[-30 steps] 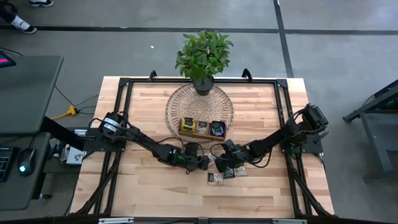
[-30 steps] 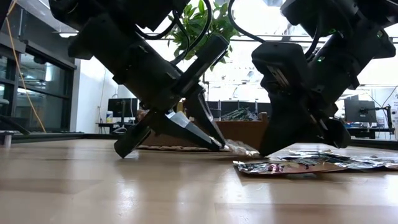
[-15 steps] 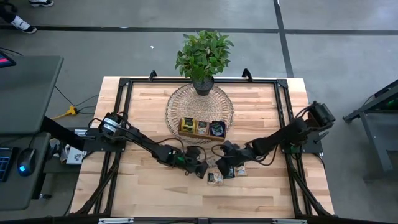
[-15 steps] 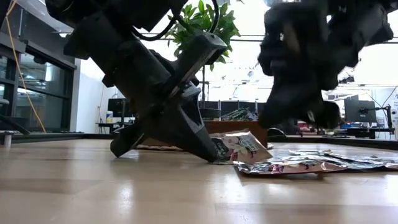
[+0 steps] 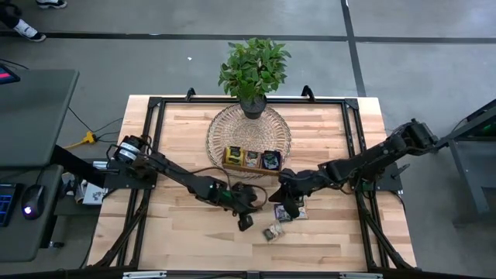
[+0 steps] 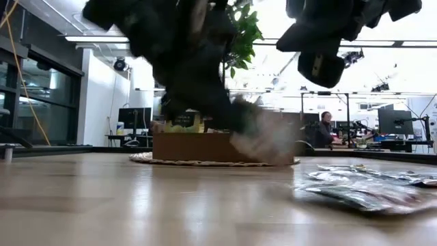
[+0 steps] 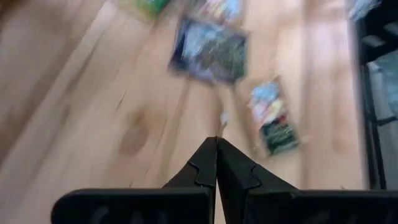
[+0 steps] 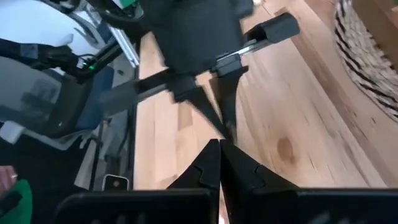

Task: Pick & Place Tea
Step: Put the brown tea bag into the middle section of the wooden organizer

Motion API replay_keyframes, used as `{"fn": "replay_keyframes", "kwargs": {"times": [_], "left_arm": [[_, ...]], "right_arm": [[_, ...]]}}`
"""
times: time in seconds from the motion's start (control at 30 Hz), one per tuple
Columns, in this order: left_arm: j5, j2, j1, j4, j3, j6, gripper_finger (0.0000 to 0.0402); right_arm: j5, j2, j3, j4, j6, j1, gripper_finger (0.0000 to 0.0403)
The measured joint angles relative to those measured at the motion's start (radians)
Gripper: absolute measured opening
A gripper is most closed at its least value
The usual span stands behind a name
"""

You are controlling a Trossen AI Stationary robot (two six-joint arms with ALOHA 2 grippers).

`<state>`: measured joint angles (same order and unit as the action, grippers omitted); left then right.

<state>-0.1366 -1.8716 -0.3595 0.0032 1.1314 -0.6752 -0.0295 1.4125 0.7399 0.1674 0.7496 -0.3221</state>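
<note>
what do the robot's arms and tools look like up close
Both arms are dark, slim and jointed, with black cables looping alongside. The left tool and right tool each end in two matte black fingers tapering to a point, with a notched inner edge.

Even, bright overhead light falls on the desk (image 5: pixel 186 132), with soft shadows. In the low view, windows behind glare white and the arms are dark, motion-blurred silhouettes. Both wrist views are smeared; sachets (image 7: pixel 211 46) are streaked.

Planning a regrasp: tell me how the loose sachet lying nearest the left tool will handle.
The sachet lies flat on the table, so probably light, thin and floppy. Its wrapper looks glossy, likely slippery; pushed, it should slide, not roll.
</note>
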Motion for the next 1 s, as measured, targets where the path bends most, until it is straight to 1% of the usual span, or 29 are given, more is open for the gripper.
{"fn": "replay_keyframes", "kwargs": {"times": [0.03, 0.13, 0.2, 0.27, 0.57, 0.83, 0.93, 1.0], "left_arm": [[0.000, 0.005, 0.000, -0.026, 0.021, 0.023, 0.0000], [0.003, 0.010, 0.000, -0.172, 0.086, 0.103, 0.0000], [0.024, 0.014, 0.000, -0.265, 0.132, 0.149, 0.0000], [0.023, 0.019, 0.000, -0.308, 0.170, 0.188, 0.0000], [-0.013, 0.018, 0.029, -0.624, 0.308, 0.324, 0.0000], [-0.012, 0.018, 0.042, -0.798, 0.402, 0.402, 0.0000], [-0.015, 0.018, 0.042, -0.854, 0.440, 0.434, 0.0000], [-0.016, 0.018, 0.041, -0.863, 0.459, 0.439, 0.0000]], "right_arm": [[0.004, 0.000, 0.000, 0.012, -0.009, 0.003, 0.0002], [0.010, 0.000, 0.000, 0.064, -0.054, 0.008, 0.0012], [0.004, -0.001, 0.000, 0.101, -0.085, 0.008, 0.0019], [0.003, -0.001, 0.001, 0.115, -0.120, 0.008, 0.0024], [-0.004, -0.001, 0.001, 0.147, -0.184, 0.008, 0.0060], [-0.042, -0.001, 0.024, 0.122, -0.285, 0.008, 0.0091], [-0.071, -0.001, 0.045, 0.122, -0.353, 0.009, 0.0112], [-0.103, -0.001, 0.052, 0.123, -0.400, 0.009, 0.0129]]}}
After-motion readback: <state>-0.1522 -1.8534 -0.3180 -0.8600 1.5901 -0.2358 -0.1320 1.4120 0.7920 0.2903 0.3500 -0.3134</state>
